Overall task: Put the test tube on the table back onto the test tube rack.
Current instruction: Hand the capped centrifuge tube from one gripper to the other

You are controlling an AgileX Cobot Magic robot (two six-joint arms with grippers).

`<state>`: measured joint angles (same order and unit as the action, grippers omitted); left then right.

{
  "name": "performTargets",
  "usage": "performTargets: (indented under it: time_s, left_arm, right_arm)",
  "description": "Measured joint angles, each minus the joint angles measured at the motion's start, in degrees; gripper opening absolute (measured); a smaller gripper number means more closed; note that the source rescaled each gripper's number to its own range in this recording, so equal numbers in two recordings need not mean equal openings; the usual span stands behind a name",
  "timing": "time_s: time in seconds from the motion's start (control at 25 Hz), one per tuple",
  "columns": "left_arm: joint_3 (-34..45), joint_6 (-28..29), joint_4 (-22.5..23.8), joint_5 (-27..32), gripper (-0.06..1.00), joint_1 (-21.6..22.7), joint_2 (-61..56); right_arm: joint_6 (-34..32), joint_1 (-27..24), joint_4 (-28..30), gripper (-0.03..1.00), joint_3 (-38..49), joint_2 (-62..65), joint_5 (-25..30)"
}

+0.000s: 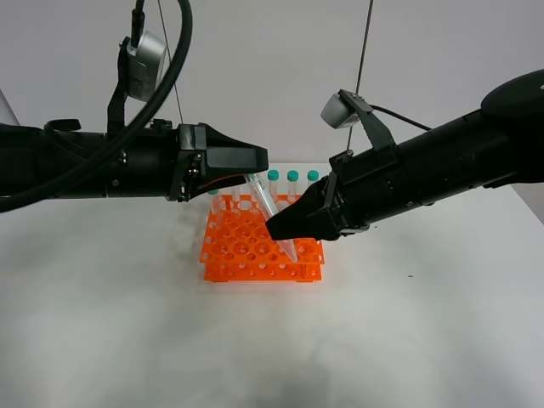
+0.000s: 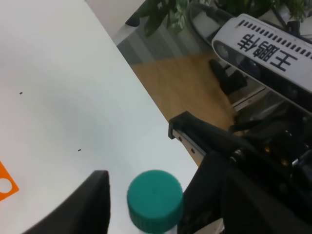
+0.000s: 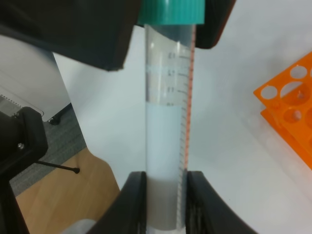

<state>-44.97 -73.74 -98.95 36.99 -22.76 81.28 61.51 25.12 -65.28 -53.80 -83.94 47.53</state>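
Observation:
The test tube (image 1: 269, 208), clear with a teal cap (image 2: 155, 199), hangs tilted above the orange test tube rack (image 1: 242, 248), its tip low over the rack's right side. My right gripper (image 1: 282, 228) is shut on the tube's lower part; the right wrist view shows its fingers (image 3: 134, 200) pressed to both sides of the tube (image 3: 168, 122). My left gripper (image 1: 257, 163) stands around the cap end. Its fingers (image 2: 100, 200) flank the cap, and a thin gap shows on one side. The white table (image 1: 127, 331) lies below.
Three more teal-capped tubes (image 1: 293, 177) stand in the rack's back row, just behind the held tube. Both black arms meet over the rack. A corner of the rack (image 3: 292, 105) shows in the right wrist view. The table's edge and the floor (image 2: 195, 83) show past the left gripper.

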Motion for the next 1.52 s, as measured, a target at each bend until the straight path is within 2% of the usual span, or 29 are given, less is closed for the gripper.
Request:
performTargets:
  time_s: [0.28, 0.4, 0.56, 0.64, 0.68, 0.72, 1.12, 1.16, 1.32, 1.36, 1.4, 1.52]
  left_arm:
    - [0.0, 0.0, 0.0, 0.29, 0.69, 0.0, 0.0]
    - [0.0, 0.0, 0.0, 0.35, 0.64, 0.0, 0.0]
    - [0.0, 0.0, 0.0, 0.38, 0.41, 0.0, 0.0]
    - [0.0, 0.0, 0.06, 0.38, 0.23, 0.0, 0.0]
    - [0.0, 0.0, 0.1, 0.32, 0.05, 0.0, 0.0]
    - [0.0, 0.0, 0.1, 0.33, 0.0, 0.0, 0.0]
    - [0.0, 0.0, 0.28, 0.38, 0.0, 0.0, 0.0]
    - [0.0, 0.0, 0.28, 0.44, 0.0, 0.0, 0.0]
    - [0.0, 0.0, 0.37, 0.9, 0.0, 0.0, 0.0]
    - [0.0, 0.0, 0.42, 0.9, 0.0, 0.0, 0.0]
    - [0.0, 0.0, 0.41, 0.9, 0.0, 0.0, 0.0]
    - [0.0, 0.0, 0.41, 0.9, 0.0, 0.0, 0.0]
  right_arm:
    - [-0.02, 0.0, 0.0, 0.03, 0.0, 0.0, 0.22]
    - [-0.02, 0.0, 0.0, 0.03, 0.0, 0.0, 0.22]
    - [-0.02, 0.0, 0.0, 0.03, 0.0, 0.0, 0.22]
    - [-0.02, 0.0, 0.0, 0.03, 0.0, 0.0, 0.22]
    - [-0.02, 0.0, 0.0, 0.03, 0.0, 0.0, 0.37]
    - [-0.02, 0.0, 0.0, 0.03, 0.0, 0.0, 0.37]
    - [-0.02, 0.0, 0.0, 0.05, 0.0, 0.0, 0.38]
    - [-0.02, 0.0, 0.0, 0.12, 0.0, 0.0, 0.24]
    - [-0.12, 0.0, 0.0, 0.75, 0.0, 0.0, -0.3]
    - [-0.12, 0.0, 0.0, 0.82, 0.0, 0.0, -0.3]
    - [-0.12, 0.0, 0.0, 0.86, 0.0, 0.0, -0.3]
    - [-1.91, 0.0, 1.48, 0.91, -1.0, 0.0, 0.42]
